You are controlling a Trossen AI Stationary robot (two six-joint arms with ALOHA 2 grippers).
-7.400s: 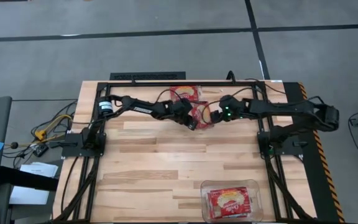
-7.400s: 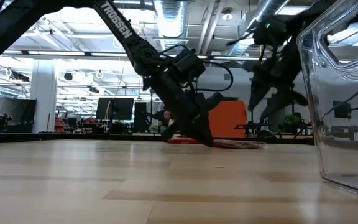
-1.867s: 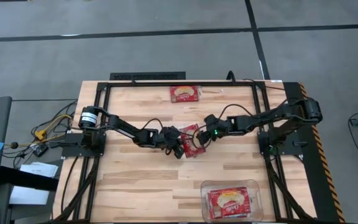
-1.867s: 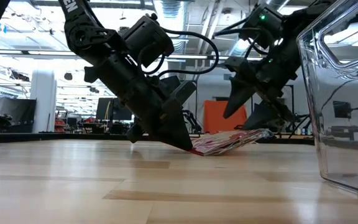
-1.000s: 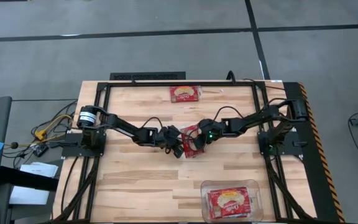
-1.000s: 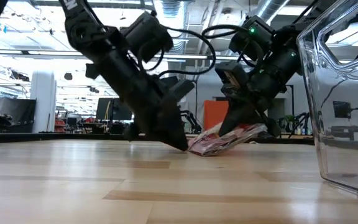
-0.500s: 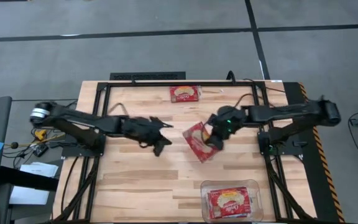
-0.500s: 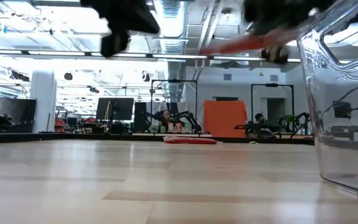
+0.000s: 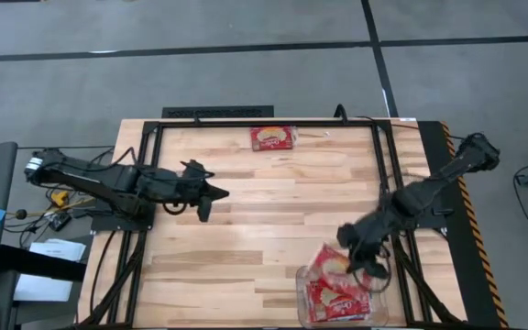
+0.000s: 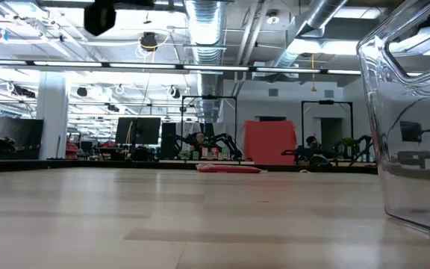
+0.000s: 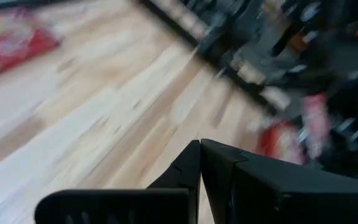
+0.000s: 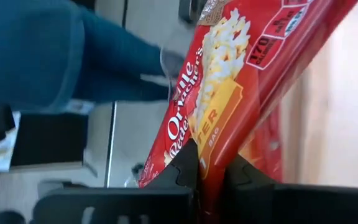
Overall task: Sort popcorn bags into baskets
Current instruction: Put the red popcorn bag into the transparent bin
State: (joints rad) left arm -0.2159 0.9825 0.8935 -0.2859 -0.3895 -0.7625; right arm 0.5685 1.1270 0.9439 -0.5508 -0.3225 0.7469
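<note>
High view: right hand (image 9: 351, 259) pinches flat, glossy red bag (image 9: 330, 262) over clear tub (image 9: 379, 302).

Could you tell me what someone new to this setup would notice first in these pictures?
Most striking is the red popcorn bag pinched in the right end effector, tilted over the rim of the clear basket at the table's near edge, where another bag already lies. A lone bag sits at the far edge, and the left end effector hangs shut over the table's left part.
</note>
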